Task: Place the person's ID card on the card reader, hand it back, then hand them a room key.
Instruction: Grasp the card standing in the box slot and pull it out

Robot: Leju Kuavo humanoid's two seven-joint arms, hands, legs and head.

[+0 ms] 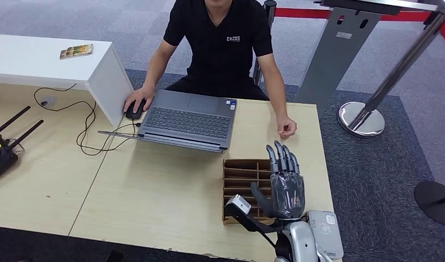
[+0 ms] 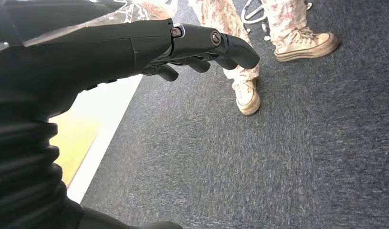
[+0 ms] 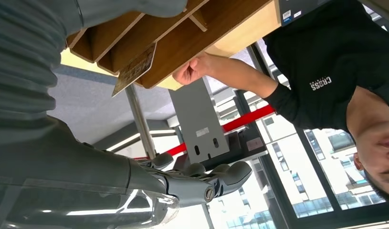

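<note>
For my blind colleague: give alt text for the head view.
The robot's right hand, fingers apart and holding nothing, hovers over a wooden slotted card box beside a grey card reader. Across the table, a seated person uses a laptop.

Laptop [image 1: 188,120] open on desk, mouse [image 1: 134,111] beside it.

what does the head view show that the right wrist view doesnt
The head view alone takes in the laptop's keyboard, the mouse under the person's hand, the grey card reader at the table's near edge, a black device with antennas and a small card on the white desk. The right wrist view alone catches windows behind the stand and a card in the organizer. Both share the right hand, the wooden slotted organizer, the person's fist, the black shirt and the red barrier.
</note>
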